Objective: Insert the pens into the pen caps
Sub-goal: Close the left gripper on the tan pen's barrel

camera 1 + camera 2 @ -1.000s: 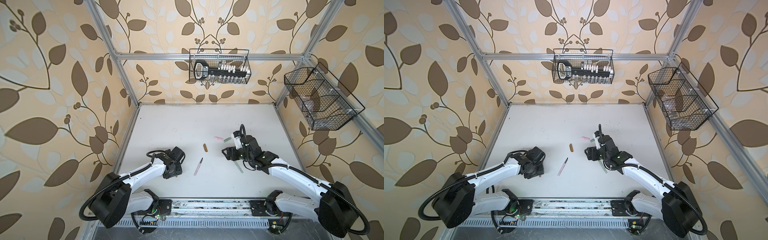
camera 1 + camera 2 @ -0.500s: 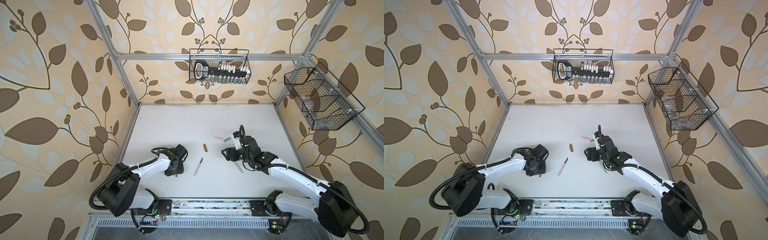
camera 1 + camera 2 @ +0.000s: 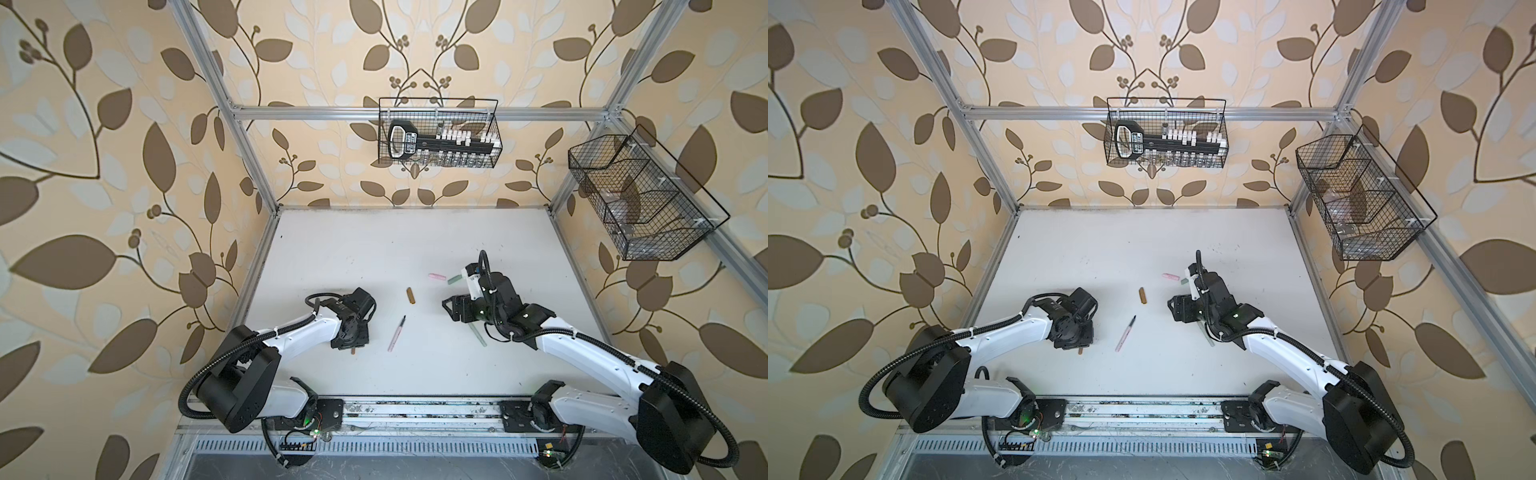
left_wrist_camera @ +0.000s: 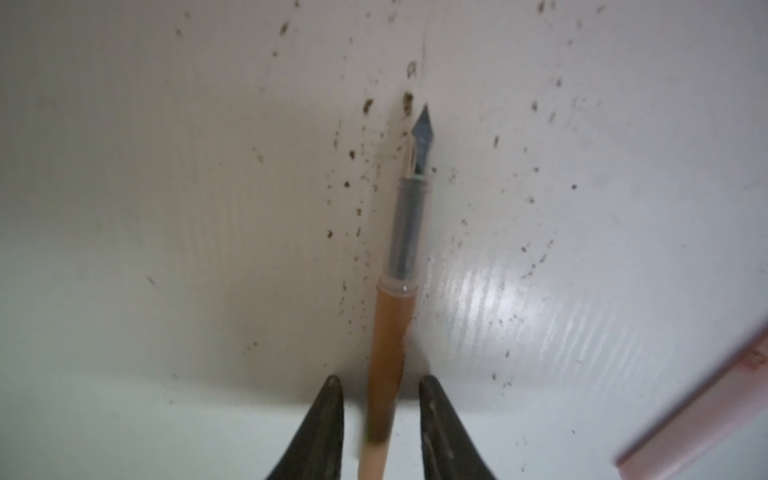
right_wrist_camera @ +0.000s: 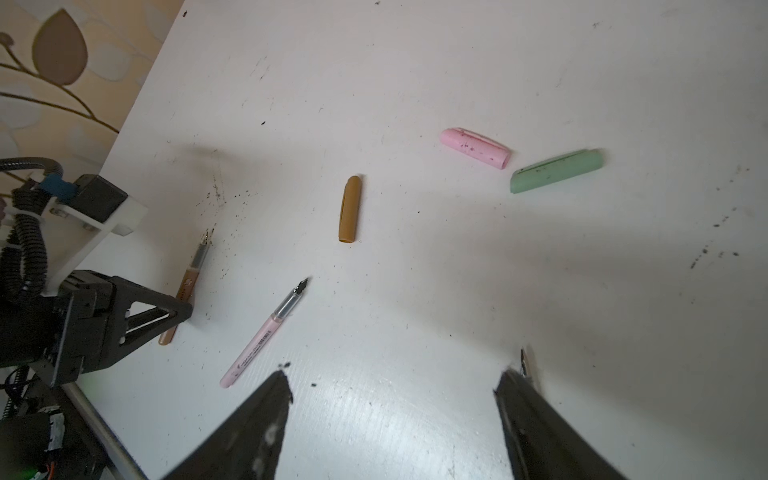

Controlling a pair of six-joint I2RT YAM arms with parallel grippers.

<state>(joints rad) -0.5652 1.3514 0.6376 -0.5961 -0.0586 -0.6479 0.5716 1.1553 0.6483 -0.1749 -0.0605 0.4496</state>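
Note:
My left gripper (image 4: 378, 380) points down over the brown pen (image 4: 390, 332). Its jaws straddle the barrel with a thin gap on each side, so it is open. From above, only the pen's end (image 3: 353, 351) shows under it. The pink pen (image 3: 396, 333) lies beside it, dark tip pointing away. The brown cap (image 3: 410, 296), pink cap (image 3: 436, 276) and green cap (image 3: 454, 279) lie farther back. My right gripper (image 5: 392, 380) hangs wide open and holds nothing. The green pen (image 3: 478, 336) lies partly under that arm, and its tip (image 5: 524, 361) shows beside one finger.
The white table (image 3: 395, 241) is speckled with dark ink marks. A wire basket (image 3: 438, 133) with tools hangs on the back wall, and another wire basket (image 3: 640, 199) on the right wall. A metal rail (image 3: 415, 411) runs along the front edge.
My left gripper has settled lower over the brown pen and its jaws have narrowed around the barrel. The right arm, the pens and the caps have not moved.

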